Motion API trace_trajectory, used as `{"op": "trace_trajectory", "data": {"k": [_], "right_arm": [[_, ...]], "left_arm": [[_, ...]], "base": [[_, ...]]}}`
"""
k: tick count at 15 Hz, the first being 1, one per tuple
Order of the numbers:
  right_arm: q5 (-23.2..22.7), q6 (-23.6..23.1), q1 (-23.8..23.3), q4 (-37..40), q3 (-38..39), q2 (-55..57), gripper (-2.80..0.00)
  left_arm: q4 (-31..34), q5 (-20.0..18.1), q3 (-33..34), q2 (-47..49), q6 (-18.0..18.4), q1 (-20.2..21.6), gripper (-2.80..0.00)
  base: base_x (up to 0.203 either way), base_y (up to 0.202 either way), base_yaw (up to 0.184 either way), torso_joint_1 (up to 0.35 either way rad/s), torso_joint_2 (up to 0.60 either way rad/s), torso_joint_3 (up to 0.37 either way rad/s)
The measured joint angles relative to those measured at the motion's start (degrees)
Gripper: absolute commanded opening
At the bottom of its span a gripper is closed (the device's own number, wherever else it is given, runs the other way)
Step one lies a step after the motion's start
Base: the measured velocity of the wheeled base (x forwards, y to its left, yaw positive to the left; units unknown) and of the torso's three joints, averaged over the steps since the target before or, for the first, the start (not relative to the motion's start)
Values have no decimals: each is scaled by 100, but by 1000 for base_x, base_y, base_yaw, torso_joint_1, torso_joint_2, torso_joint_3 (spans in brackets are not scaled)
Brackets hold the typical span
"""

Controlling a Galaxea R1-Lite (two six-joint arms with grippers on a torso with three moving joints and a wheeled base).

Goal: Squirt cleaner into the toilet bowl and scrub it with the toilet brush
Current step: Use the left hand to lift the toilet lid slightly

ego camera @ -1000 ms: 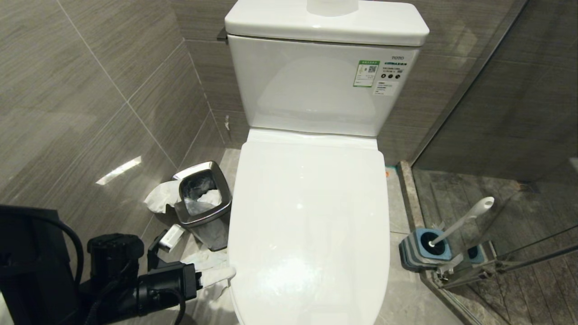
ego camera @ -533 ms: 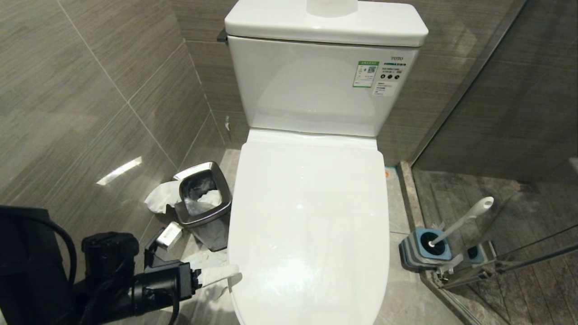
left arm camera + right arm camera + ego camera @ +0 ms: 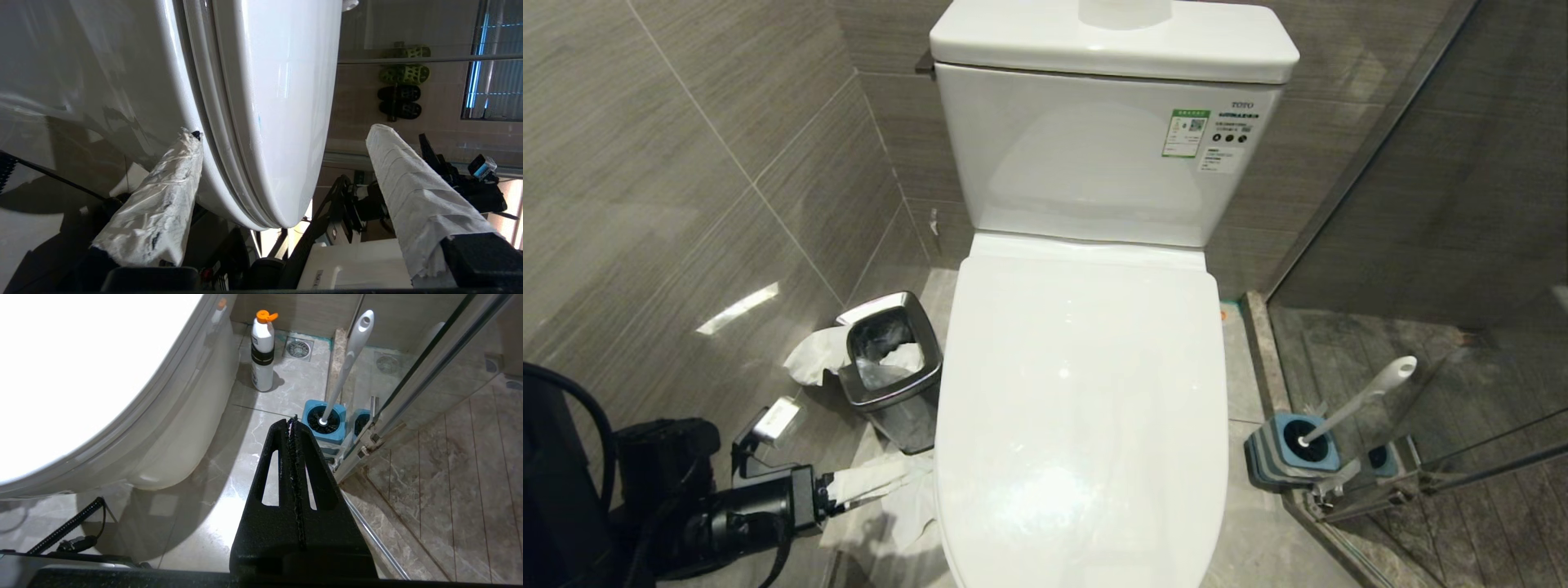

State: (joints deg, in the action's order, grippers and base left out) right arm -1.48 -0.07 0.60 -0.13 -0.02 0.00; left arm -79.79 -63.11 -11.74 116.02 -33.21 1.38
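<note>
Toilet bowl (image 3: 1082, 408) centre of head view, lid down, basin hidden. Left gripper (image 3: 882, 482) at 8 o'clock of the lid, low beside the front rim; paper-wrapped fingers (image 3: 163, 204) spread wide, released, straddling the lid edge (image 3: 261, 122) in left wrist view; one finger just beside the rim, contact not resolvable. Right gripper (image 3: 293, 424) clenched, empty, hanging above floor. Toilet brush (image 3: 1356, 402) in blue holder (image 3: 1290, 449) at 4 o'clock of the toilet bowl, well apart from both grippers. "TOTO" readable on tank; green-white sticker (image 3: 1185, 133) text too small. White bottle, orange cap (image 3: 262, 351) on floor, label unreadable. Steel bin (image 3: 890, 367) at 9 o'clock.
</note>
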Motion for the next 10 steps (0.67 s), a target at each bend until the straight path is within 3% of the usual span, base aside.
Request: {"op": "trace_trajectory", "data": {"k": [10], "right_arm": [[3, 0, 0, -2, 0, 0, -280]], "left_arm": [[-94, -167, 592, -156, 55, -631, 0]], "base": [[0, 0, 0, 0, 0, 0]]}}
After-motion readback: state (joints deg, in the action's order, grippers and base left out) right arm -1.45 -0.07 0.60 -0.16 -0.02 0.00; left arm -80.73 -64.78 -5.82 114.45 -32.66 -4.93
